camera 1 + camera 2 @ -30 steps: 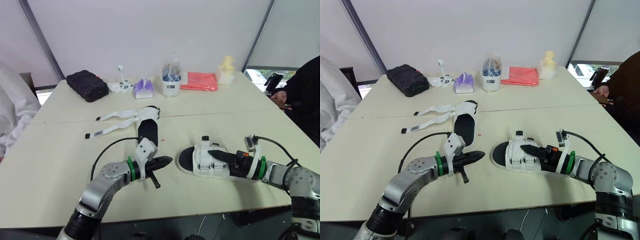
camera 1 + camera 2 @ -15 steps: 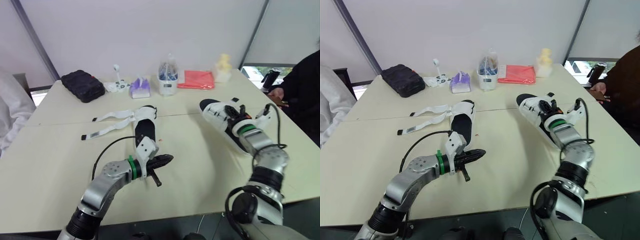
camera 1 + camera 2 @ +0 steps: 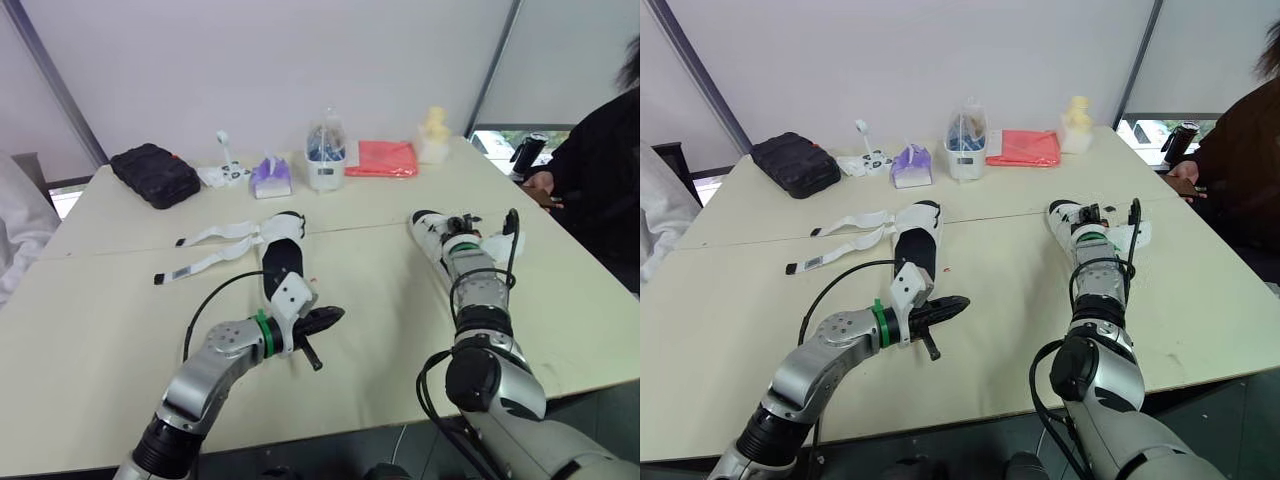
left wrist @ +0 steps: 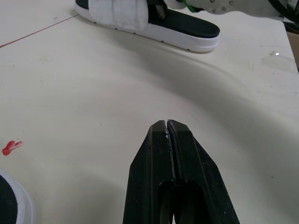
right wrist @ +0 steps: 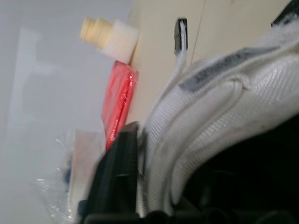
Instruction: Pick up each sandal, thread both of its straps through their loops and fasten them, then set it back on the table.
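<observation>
Holding the fastened sandal (image 3: 428, 232) by its strap, the right pincer (image 3: 458, 226) reaches to about 2 o'clock on the tabletop (image 3: 100, 320), close to the right-hand edge where a person (image 3: 600, 170) sits. I judge this to be a set-down spot chosen well apart from the open sandal (image 3: 279, 257). That one lies at 11 o'clock, its loose straps (image 3: 215, 235) splayed toward 9 o'clock. The left pincer (image 3: 328, 320) hovers clenched and empty near that sandal's heel, with bare tabletop around it for a reach.

Seen from the left wrist, the fingertips (image 4: 161, 135) press together over bare surface. The fastened sandal lies sole-down at their 12 o'clock, well apart.

Seen from the right wrist, the white woven strap (image 5: 219, 107) sits hard against a black finger (image 5: 117, 172), but the grip is loosening. A red packet (image 5: 120, 100) lies beyond it.
</observation>
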Robot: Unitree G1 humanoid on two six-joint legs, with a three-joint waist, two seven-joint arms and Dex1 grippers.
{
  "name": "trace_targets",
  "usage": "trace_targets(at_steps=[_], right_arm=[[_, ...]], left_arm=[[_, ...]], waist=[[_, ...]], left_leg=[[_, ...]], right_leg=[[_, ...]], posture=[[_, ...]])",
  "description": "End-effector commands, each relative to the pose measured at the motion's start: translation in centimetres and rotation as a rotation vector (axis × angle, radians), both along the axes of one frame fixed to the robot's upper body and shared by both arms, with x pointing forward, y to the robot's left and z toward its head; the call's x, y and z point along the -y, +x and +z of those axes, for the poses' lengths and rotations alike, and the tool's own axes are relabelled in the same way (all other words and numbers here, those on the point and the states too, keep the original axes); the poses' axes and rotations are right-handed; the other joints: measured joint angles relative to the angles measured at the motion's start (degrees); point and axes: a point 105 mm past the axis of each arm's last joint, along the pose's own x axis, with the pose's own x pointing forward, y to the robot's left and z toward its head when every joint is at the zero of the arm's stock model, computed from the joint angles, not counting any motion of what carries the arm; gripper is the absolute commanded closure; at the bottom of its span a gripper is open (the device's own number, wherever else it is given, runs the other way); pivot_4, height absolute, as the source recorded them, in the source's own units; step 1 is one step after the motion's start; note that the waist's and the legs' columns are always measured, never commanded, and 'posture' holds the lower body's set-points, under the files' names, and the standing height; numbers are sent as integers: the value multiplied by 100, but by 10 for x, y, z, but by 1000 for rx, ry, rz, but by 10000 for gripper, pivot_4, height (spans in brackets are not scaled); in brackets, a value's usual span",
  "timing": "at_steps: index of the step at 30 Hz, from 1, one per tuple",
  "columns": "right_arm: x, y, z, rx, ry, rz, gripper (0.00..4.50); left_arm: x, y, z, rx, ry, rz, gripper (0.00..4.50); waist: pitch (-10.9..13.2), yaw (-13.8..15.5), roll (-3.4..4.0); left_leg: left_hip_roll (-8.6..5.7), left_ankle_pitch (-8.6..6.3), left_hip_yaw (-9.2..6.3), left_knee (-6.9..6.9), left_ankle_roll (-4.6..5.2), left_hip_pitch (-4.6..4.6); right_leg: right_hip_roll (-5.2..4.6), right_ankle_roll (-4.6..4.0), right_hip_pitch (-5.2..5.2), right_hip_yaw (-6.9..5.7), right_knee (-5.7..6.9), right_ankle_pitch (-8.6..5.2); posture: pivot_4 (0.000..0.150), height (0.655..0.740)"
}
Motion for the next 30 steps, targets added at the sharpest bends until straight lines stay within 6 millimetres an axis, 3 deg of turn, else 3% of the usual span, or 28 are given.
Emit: trace_targets(at_steps=[1,3,4,8,11,14,17,20,22,24,25,30], right_arm=[[-2,0,20,70,-64,16,12664],[-1,-6,22,84,-70,31,1700],[-1,-10,22,85,-80,39,732],[-10,-51,25,97,-133,111,732],[-26,-93,33,128,-178,187,732],[-44,-122,45,188,-271,281,732],[-68,-159,46,255,-314,462,0],[-96,-195,40,303,-285,705,0],[-106,-203,39,319,-285,784,0],[-114,-197,37,314,-388,832,0],[-116,-191,36,309,-442,833,0],[-114,-167,34,316,-609,804,0]], left_arm=[[-5,5,16,58,-14,28,45000],[-11,10,18,62,-22,71,45000],[-13,11,20,61,-33,86,45000],[-27,15,38,61,-113,163,45000],[-45,20,45,90,-100,251,45000],[-57,23,49,117,-71,317,45000],[-72,34,55,164,-18,403,36720],[-81,52,60,277,114,476,22175],[-84,64,61,378,222,512,12002],[-79,78,59,495,368,513,2297],[-77,86,58,535,414,509,509],[-70,120,51,614,542,531,509]], waist=[[1,2,1],[1,21,1],[1,30,1],[0,50,2],[0,38,6],[1,24,7],[1,44,7],[2,93,4],[2,90,3],[3,71,1],[3,66,1],[4,86,-4]], left_leg=[[0,0,0,-1,0,0],[0,0,-5,-2,0,-1],[0,0,-6,-1,0,-1],[-1,0,-22,-2,0,-2],[-1,0,-21,-4,-1,-5],[-1,-1,-17,-5,0,-3],[-2,-17,-17,0,29,10],[-1,-17,-30,1,29,14],[-3,-17,-27,5,29,14],[-4,-18,-19,11,31,16],[-5,-18,-17,14,32,18],[-2,-18,-23,1,32,17]], right_leg=[[0,0,-1,0,1,0],[0,0,-1,0,2,0],[0,0,-2,0,3,0],[0,0,-3,-2,11,0],[-1,0,-15,-1,26,0],[2,-2,-19,1,27,-1],[5,-4,-11,1,28,-2],[11,-5,0,-6,24,-3],[11,-5,5,-5,21,-3],[8,-8,10,-3,15,1],[8,-8,15,-3,11,2],[14,-6,6,-10,13,0]], posture=[[1500,7400],[1500,7400],[1500,7400],[1500,7400],[1500,7400],[1500,7400],[1500,7400],[1500,7400],[1500,7400],[1500,7400],[1500,7400],[1500,7400]])
